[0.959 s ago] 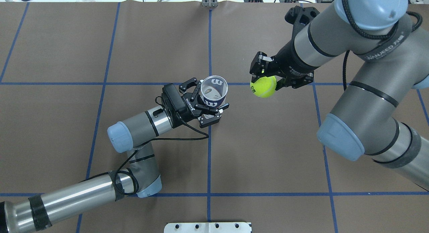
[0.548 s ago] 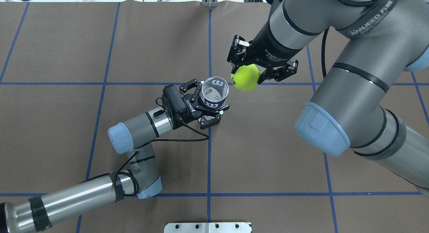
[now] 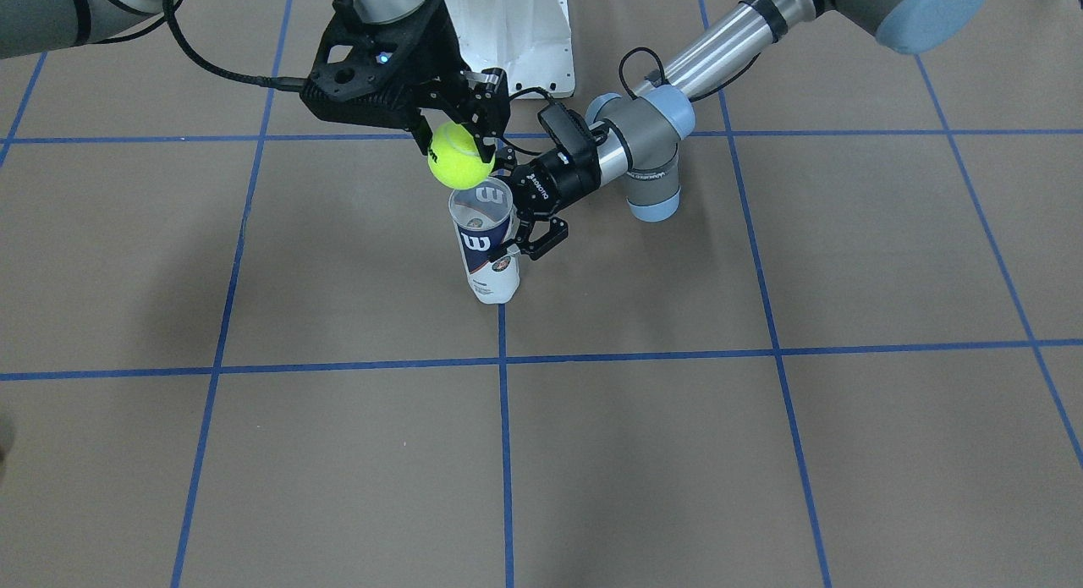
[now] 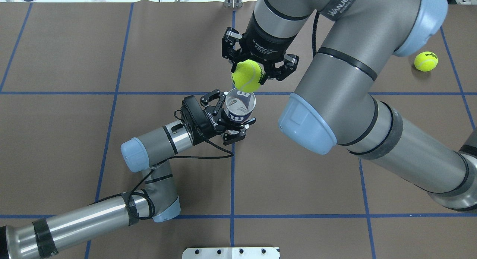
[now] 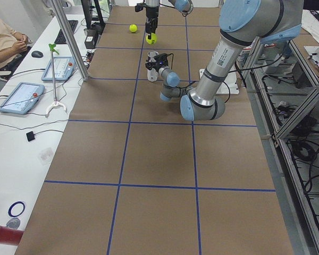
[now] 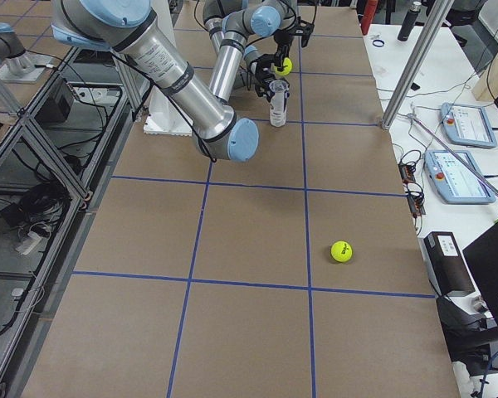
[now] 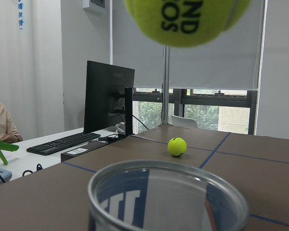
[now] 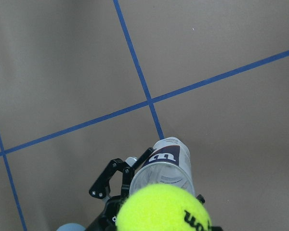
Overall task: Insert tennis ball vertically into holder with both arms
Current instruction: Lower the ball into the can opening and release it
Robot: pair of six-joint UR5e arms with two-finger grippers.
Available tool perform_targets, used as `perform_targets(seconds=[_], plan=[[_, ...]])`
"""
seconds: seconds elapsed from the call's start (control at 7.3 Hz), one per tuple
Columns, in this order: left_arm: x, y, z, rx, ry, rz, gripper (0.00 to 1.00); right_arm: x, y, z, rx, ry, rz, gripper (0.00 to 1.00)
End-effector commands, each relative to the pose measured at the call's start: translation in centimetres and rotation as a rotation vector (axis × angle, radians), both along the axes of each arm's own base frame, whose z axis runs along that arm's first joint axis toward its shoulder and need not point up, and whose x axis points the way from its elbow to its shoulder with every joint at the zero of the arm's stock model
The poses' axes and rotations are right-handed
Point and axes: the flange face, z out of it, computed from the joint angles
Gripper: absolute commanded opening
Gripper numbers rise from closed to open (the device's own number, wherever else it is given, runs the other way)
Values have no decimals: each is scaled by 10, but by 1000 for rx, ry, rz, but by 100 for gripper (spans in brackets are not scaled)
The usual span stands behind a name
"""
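Observation:
The clear holder (image 4: 240, 104) stands upright on the table with its mouth open upward. My left gripper (image 4: 229, 113) is open around the holder's side; both also show in the front view, the holder (image 3: 484, 241) and the left gripper (image 3: 520, 224). My right gripper (image 4: 257, 65) is shut on the yellow-green tennis ball (image 4: 247, 75) and points down. The ball (image 3: 458, 156) hangs just above the holder's mouth, slightly off towards its far rim, not touching it. In the left wrist view the ball (image 7: 188, 21) floats above the holder's rim (image 7: 166, 168).
A second tennis ball (image 4: 426, 61) lies loose on the table at the far right. The white pedestal base (image 3: 516, 30) stands between the arms. The brown table has blue tape lines. Operators' desks with tablets (image 5: 21, 95) lie beyond the far edge.
My right arm has swung left with the ball, from well right of the holder to just over its mouth. The left gripper and the holder have stayed put.

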Motion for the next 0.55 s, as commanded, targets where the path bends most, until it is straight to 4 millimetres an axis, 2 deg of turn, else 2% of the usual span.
perform_targets(seconds=[0.0,0.14,0.41], plan=[[1,2,0,1,1,4,99,-15,2,1,7,22,0,0],[1,2,-2,1,4,2,99,-18,3,1,12,28,2,7],[-1,-1,-3,2,6,-2,99,-20,5,1,13,27,-1,11]])
